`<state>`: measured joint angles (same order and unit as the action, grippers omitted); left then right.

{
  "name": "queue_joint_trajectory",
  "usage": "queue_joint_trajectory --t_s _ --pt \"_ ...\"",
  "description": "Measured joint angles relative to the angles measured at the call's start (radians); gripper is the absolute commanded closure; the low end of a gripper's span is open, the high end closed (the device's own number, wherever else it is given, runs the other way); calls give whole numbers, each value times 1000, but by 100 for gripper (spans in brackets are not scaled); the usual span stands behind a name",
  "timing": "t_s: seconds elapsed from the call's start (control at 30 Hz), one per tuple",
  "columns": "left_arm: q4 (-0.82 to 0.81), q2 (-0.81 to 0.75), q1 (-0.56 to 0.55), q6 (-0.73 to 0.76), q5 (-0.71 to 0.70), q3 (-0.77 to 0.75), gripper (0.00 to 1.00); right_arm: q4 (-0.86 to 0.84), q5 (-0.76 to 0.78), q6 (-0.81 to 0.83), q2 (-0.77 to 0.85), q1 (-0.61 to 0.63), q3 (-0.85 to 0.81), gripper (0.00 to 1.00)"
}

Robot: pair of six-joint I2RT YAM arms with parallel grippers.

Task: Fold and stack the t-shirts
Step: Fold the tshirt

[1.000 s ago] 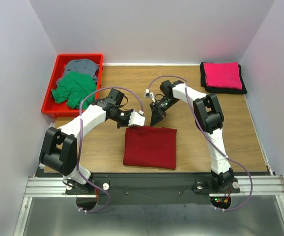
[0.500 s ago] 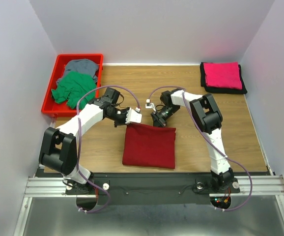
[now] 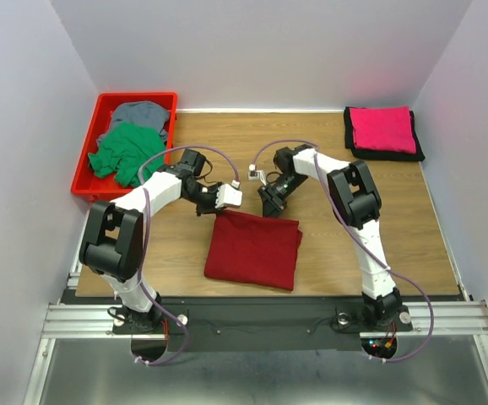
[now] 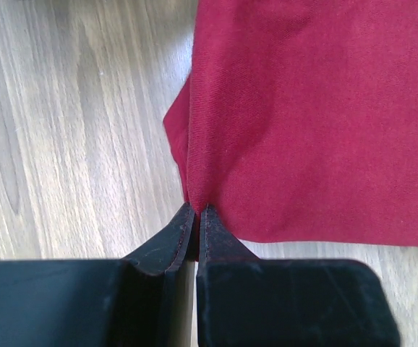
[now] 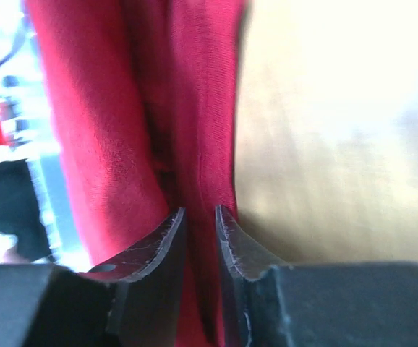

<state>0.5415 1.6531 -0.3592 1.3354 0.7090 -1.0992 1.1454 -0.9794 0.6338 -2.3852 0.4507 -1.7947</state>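
A folded dark red t-shirt [image 3: 252, 251] lies on the wooden table between the arms. My left gripper [image 3: 221, 211] is at its far left corner. In the left wrist view the jaws are shut on that corner of the cloth [image 4: 197, 210]. My right gripper [image 3: 269, 211] is at the shirt's far edge, its jaws slightly open around a fold of the red cloth [image 5: 200, 213]. A folded pink t-shirt [image 3: 383, 128] rests on a folded black one [image 3: 352, 145] at the back right. Crumpled green [image 3: 126, 152] and grey [image 3: 141, 112] t-shirts lie in the tray.
The red plastic tray [image 3: 82, 169] stands at the back left corner. White walls close in the table on the left, back and right. A metal rail [image 3: 252, 316] runs along the near edge by the arm bases.
Both grippers have drawn the dark red shirt's far edge slightly away and leftward. The shirt now lies a little skewed, with its left side shifted left.
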Motion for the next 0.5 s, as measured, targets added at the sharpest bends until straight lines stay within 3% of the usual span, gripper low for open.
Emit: queue_joint_trajectory --t_s 0.23,0.27,0.5 --pt "0 1 -13 18 21 -34 100 -19 123 -45 1 -42 -161 54" --pt "1 1 -13 22 21 -34 100 -23 139 -52 4 -50 -167 48" --pt "0 1 -16 37 25 -34 99 32 225 2 111 -158 -120 43"
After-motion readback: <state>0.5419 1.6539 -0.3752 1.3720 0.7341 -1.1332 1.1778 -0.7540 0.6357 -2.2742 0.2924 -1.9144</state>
